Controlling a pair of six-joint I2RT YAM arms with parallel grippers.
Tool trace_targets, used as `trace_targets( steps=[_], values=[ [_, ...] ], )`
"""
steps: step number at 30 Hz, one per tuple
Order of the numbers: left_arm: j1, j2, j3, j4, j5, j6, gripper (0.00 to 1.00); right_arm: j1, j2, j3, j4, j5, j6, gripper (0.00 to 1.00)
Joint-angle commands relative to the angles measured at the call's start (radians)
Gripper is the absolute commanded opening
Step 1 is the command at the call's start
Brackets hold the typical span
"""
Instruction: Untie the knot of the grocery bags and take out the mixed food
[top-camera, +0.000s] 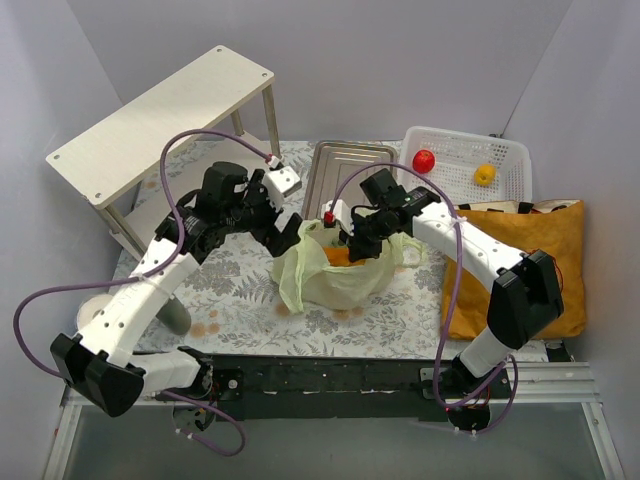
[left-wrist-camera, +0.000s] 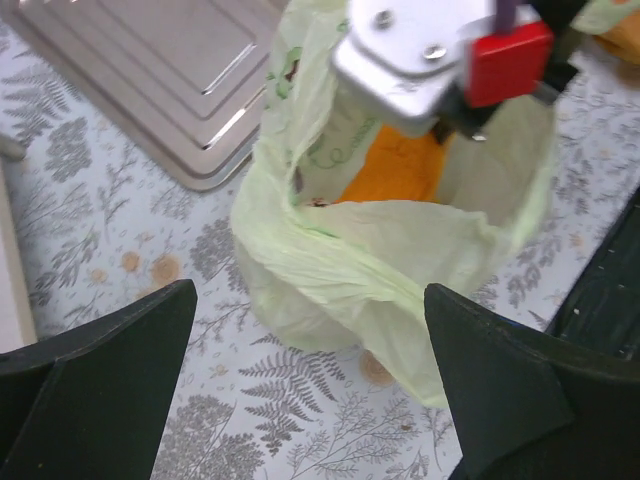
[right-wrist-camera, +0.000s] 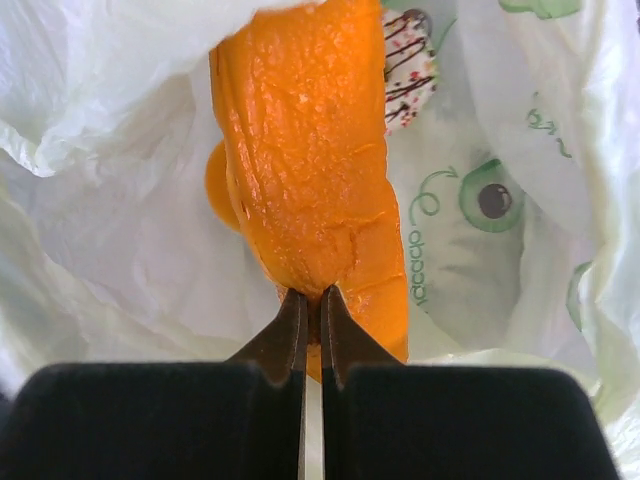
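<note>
My right gripper (right-wrist-camera: 310, 295) is down inside the mouth of the pale green bag (left-wrist-camera: 340, 260). Its two fingers are pinched together on the near end of the golden baguette (right-wrist-camera: 310, 170), which runs straight away from my fingertips and up the middle of the bag. Beside the loaf's far part, to the right of my fingers, sits a small donut (right-wrist-camera: 405, 70) with dark stripes and sprinkles. A round orange edge peeks out from behind the loaf on the left; I cannot tell what it is.

My left gripper (left-wrist-camera: 308, 292) hovers over the patterned cloth with its fingers spread wide, touching nothing. The bag stands just ahead of it, between the two fingertips' lines, its rim slumped and open. A metal tray (left-wrist-camera: 170, 80) lies further ahead and to the left.

Well off to the right of my right gripper, the mustard tote (top-camera: 520, 270) lies flat. Beyond it, the white basket (top-camera: 505, 150) holds a red apple (top-camera: 424, 160) and an orange (top-camera: 484, 174).
</note>
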Motion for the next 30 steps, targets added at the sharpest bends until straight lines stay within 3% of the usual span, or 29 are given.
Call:
trace_targets(
  steps=[1, 5, 10, 13, 14, 16, 17, 18, 19, 25, 30],
  values=[
    [-0.027, -0.013, 0.025, -0.138, 0.168, 0.03, 0.98, -0.002, -0.012, 0.001, 0.08, 0.042, 0.052, 0.01],
    [-0.027, -0.028, -0.095, -0.132, 0.135, 0.059, 0.98, -0.023, -0.015, 0.081, 0.035, -0.074, 0.075, 0.01],
    [-0.022, -0.085, -0.308, 0.089, -0.06, 0.056, 0.93, -0.023, -0.095, 0.104, -0.096, -0.122, 0.062, 0.01],
    [-0.008, -0.094, -0.339, 0.132, -0.025, 0.059, 0.76, -0.028, -0.112, 0.089, -0.175, -0.074, 0.051, 0.01],
    [-0.004, -0.098, -0.357, 0.14, -0.004, 0.05, 0.53, -0.031, -0.119, 0.082, -0.189, -0.076, 0.043, 0.01],
    [0.016, -0.105, -0.376, 0.154, 0.073, 0.03, 0.28, -0.031, -0.15, 0.037, -0.2, -0.059, 0.014, 0.01],
    [0.021, -0.103, -0.388, 0.152, 0.087, 0.016, 0.21, -0.034, -0.158, 0.017, -0.199, -0.048, 0.006, 0.01],
    [0.025, -0.1, -0.394, 0.149, 0.113, 0.018, 0.05, -0.036, -0.168, -0.003, -0.203, -0.045, -0.007, 0.01],
    [0.03, -0.102, -0.402, 0.148, 0.113, 0.021, 0.0, -0.036, -0.172, -0.008, -0.217, -0.048, -0.044, 0.01],
    [0.062, -0.098, -0.354, -0.035, 0.024, 0.16, 0.0, -0.094, -0.205, 0.026, -0.284, -0.052, -0.122, 0.01],
    [0.102, -0.217, -0.338, -0.104, -0.014, 0.191, 0.0, -0.101, -0.244, -0.02, -0.239, -0.082, -0.115, 0.01]
  ],
)
